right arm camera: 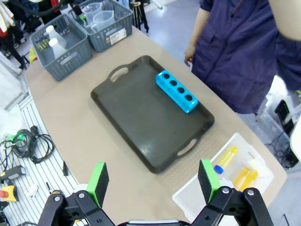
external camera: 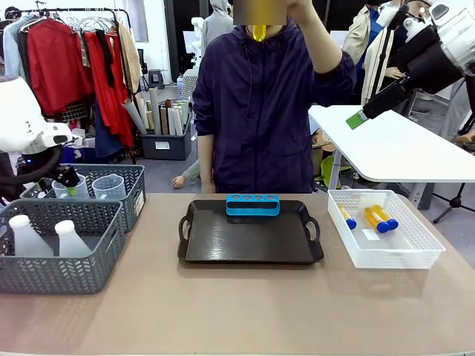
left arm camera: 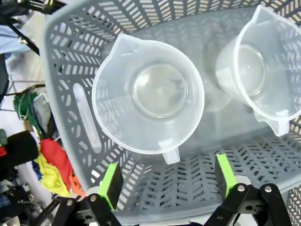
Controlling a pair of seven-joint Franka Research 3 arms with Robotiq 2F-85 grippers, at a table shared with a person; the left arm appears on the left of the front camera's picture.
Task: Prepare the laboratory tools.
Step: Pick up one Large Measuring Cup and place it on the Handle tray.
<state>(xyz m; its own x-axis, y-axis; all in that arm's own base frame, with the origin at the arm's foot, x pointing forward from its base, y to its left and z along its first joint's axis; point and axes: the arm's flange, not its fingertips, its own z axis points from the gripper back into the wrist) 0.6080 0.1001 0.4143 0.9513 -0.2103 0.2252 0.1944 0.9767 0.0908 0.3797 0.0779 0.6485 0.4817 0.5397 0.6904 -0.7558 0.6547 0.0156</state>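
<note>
The left pincer is held wide open, gripping nothing, above the far basket; directly beneath it a jug is seen mouth-up, its handle turned toward the pads, with a second jug close beside it. The right pincer is likewise spread open and empty, raised high over the bench; below it are seen the tray and the blue rack lying at the tray's far edge; the tubes lie in the white basket. Two flasks stand in the near basket (nothing but the rack has been set on the tray). The step in hand is judged to be the picking of the jug; a descent would be called for, so that the rim or handle is straddled by the pads; the pads would then be closed on the wall, and the jug lifted straight up so that its neighbour and the basket wall are not caught.
</note>
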